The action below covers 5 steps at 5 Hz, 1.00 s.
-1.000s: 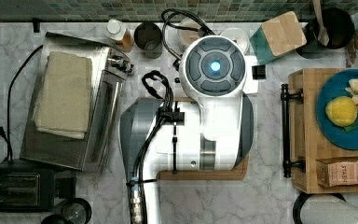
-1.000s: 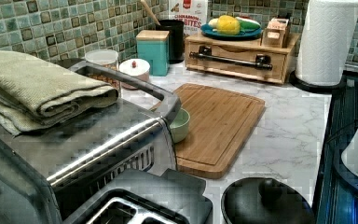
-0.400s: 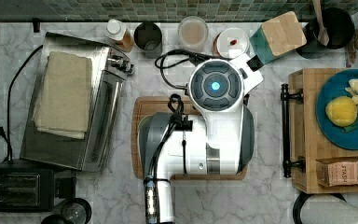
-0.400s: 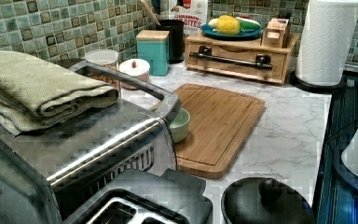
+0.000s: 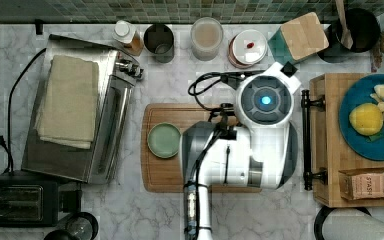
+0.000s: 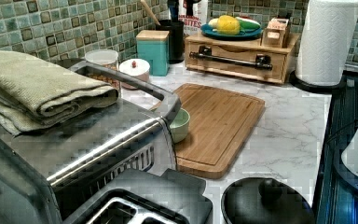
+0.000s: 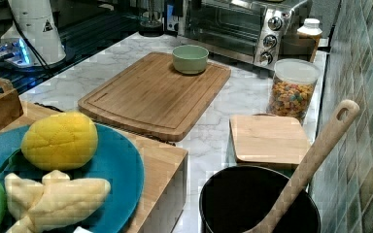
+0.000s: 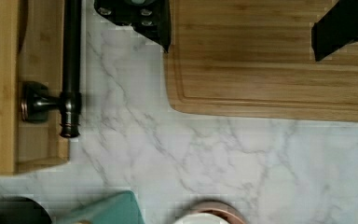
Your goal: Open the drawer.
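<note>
The drawer (image 5: 330, 150) is a light wooden box at the top view's right, and its long black bar handle (image 5: 306, 140) faces the cutting board. In the left view the drawer (image 6: 235, 65) stands at the back with its handle (image 6: 228, 59) across the front. My arm's wrist (image 5: 265, 100) hovers over the board's right end, just left of the handle in the top view. In the wrist view my gripper (image 8: 241, 49) is open above the cutting board (image 8: 270, 70). Its two black fingers (image 8: 140, 18) stand wide apart with nothing between them, and the handle (image 8: 71, 65) and one post (image 8: 37, 101) lie off to one side.
A green bowl (image 5: 164, 140) sits on the cutting board (image 5: 165, 175). A toaster oven (image 5: 110, 125) with a folded towel fills the top view's left. Jars and a teal canister (image 5: 300, 35) line the back wall. A blue plate (image 5: 360, 145) of fruit rests on the drawer box. A paper towel roll (image 6: 326, 42) stands beside it.
My arm has swung towards the top view's right, closer to the drawer handle. The green bowl, hidden under the arm before, now shows.
</note>
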### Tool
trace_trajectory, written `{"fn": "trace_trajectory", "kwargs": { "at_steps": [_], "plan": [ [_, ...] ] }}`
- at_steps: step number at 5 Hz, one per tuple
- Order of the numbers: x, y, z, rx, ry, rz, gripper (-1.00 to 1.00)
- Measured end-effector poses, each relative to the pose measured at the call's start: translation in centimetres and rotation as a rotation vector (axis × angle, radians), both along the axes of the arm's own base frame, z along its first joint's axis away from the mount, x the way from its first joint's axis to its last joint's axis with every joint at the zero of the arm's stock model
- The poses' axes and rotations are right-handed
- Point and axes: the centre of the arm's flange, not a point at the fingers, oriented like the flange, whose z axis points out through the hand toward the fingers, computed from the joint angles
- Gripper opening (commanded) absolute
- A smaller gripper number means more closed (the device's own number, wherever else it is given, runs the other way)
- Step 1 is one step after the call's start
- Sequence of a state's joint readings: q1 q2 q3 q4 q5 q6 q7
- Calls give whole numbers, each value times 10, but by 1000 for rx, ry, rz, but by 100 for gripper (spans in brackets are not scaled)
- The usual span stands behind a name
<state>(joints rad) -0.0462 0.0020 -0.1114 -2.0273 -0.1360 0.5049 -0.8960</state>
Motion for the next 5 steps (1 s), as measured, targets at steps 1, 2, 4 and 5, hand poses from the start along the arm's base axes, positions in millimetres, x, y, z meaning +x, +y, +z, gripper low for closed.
{"fn": "trace_trajectory", "kwargs": {
  "at_steps": [1,2,4,5],
  "plan": [
    [-7,-51,-12,-1,15,-46,100],
    [-13,-106,-20,-25,-68,-104,100],
    [-34,-150,-38,-22,-116,-194,100],
    [-41,-149,-54,-21,-91,-190,100]
  ]
}}
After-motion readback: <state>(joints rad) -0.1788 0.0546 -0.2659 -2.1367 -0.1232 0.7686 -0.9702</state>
